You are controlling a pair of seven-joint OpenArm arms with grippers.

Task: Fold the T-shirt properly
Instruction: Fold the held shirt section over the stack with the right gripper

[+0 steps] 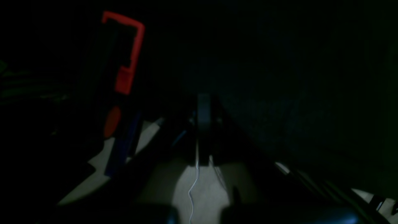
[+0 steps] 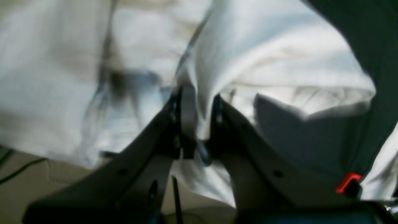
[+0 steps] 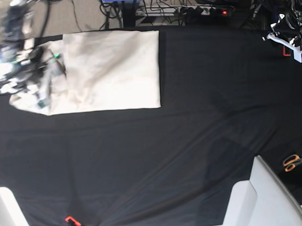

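1. Cream T-shirt [image 3: 111, 69] lies partly folded on the black table cloth [image 3: 192, 141], at the far left in the base view.
2. Right gripper [image 2: 199, 124] is clenched on a bunched fold of the T-shirt [image 2: 264, 62] at its left end; the arm there is blurred.
3. Left gripper [image 1: 203, 124] is closed and empty, well apart from the shirt.
4. Orange-handled scissors [image 3: 293, 162] lie at the table's right edge.

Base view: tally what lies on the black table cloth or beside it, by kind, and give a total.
T-shirt: 1, cream, lying on the black table cloth
Scissors: 1, orange-handled, at the right edge
Red clamps: 2, one at the cloth's near edge, one at the far right by the left gripper
Total: 4
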